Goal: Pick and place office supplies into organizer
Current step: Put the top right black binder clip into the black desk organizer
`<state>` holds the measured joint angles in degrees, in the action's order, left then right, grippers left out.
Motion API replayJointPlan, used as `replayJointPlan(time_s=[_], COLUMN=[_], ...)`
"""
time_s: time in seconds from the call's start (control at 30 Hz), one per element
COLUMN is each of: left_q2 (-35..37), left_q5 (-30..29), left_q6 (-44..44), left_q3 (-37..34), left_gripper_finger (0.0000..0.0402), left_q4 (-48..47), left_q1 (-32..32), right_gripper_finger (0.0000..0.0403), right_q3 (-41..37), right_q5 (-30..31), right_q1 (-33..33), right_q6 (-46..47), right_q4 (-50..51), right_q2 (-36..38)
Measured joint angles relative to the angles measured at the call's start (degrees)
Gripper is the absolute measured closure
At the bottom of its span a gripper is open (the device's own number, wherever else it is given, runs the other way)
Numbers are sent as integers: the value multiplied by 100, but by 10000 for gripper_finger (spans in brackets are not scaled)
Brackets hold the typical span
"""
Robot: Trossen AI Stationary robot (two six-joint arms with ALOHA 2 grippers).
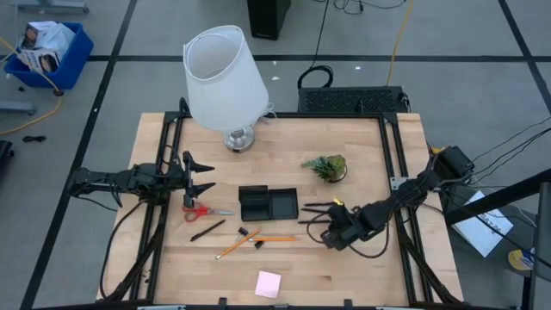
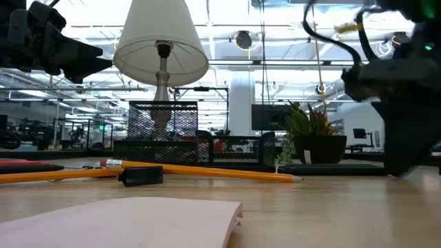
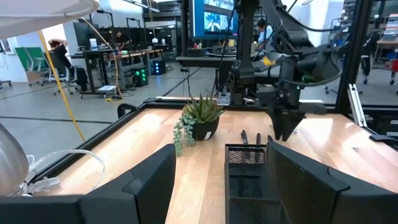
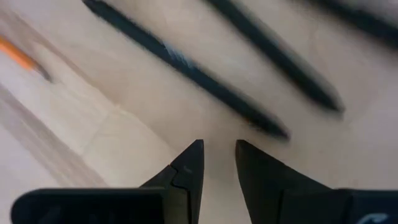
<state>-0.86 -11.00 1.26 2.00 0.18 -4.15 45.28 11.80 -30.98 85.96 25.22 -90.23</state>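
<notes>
The right claw (image 4: 217, 163) is held low by the black pens (image 4: 186, 68), narrow and empty. The left claw (image 1: 202, 176) is kept wide near the bench's (image 1: 362, 267) left edge.

Two dark jointed arms, black tapered fingers (image 4: 186, 168), trailing cables.

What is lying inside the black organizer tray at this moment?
The organizer looks empty from above: only dark compartments show. Its black floor could hide tiny black bits, so I cannot rule those out.
</notes>
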Motion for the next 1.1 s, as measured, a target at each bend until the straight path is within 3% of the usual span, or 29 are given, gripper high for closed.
replayJointPlan(time_s=[0.33,0.57,0.8,1.1], left_q2=[0,0,0,2], left_q5=[0,0,0,0], left_q6=[0,0,0,0], left_q3=[0,0,0,0], left_gripper_finger=[146,146,146,146], left_q4=[-1,1,-4,1], left_q1=[1,0,0,1], right_gripper_finger=[317,317,316,332], right_q3=[-97,-94,-88,-83], right_q5=[-1035,-912,-748,-775], right_q1=[-2,115,-43,-23], right_q6=[1064,1538,2704,2593], right_q4=[17,124,659,1188], right_q2=[439,1089,1326,1663])
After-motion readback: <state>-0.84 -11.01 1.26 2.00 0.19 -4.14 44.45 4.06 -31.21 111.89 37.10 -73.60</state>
